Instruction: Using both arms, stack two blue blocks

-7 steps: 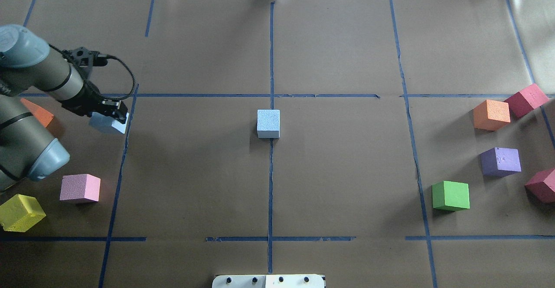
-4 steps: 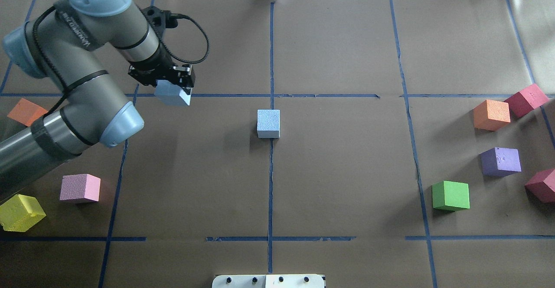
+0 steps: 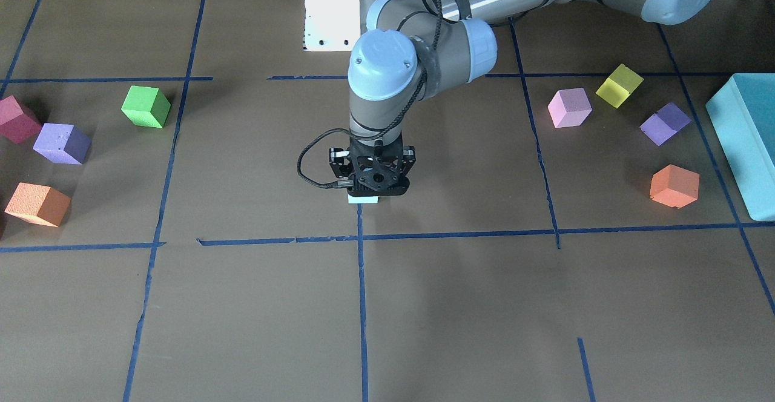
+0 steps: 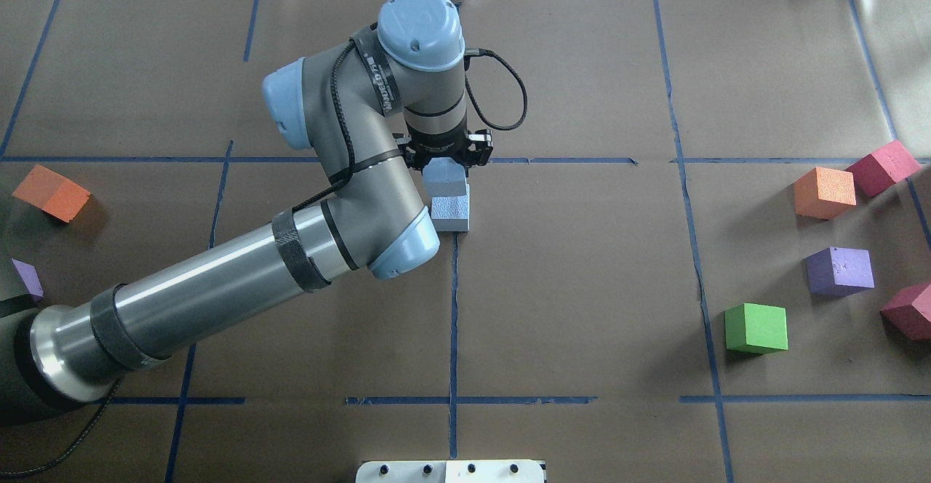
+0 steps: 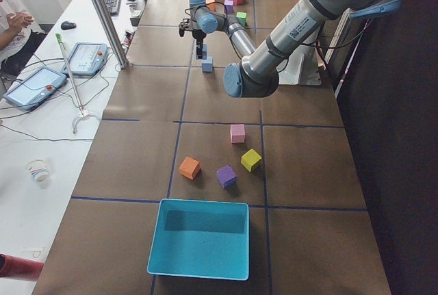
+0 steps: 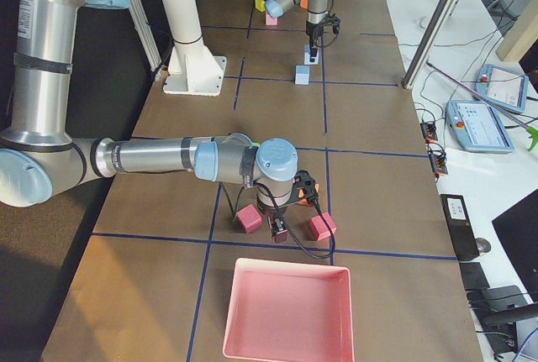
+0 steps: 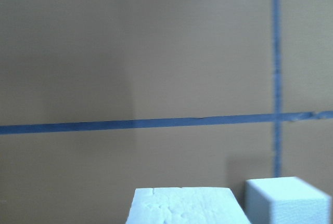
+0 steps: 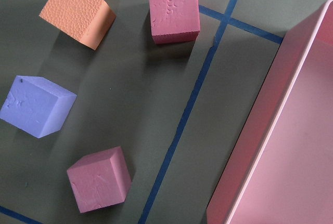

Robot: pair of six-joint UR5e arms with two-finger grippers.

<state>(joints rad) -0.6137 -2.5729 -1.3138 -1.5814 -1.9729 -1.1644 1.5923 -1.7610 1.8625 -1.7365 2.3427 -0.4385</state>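
Over the counter's [image 4: 582, 286] middle, the left claw [image 4: 445, 166] was clamped on one blue block [image 4: 445, 180], holding it just above the second blue block [image 4: 452, 215], which sat on a blue tape line [image 4: 454, 301]. Beside the pink tray [image 6: 286, 328], the right claw [image 6: 277, 226] hung low among magenta cubes [image 6: 247, 218]; whether its fingers were apart or together could not be told.

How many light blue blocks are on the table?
2. The resting blue block sits on the middle tape line. The held blue block is gripped in the left hand close beside it, not yet stacked. The arm covers some table, so another might hide.
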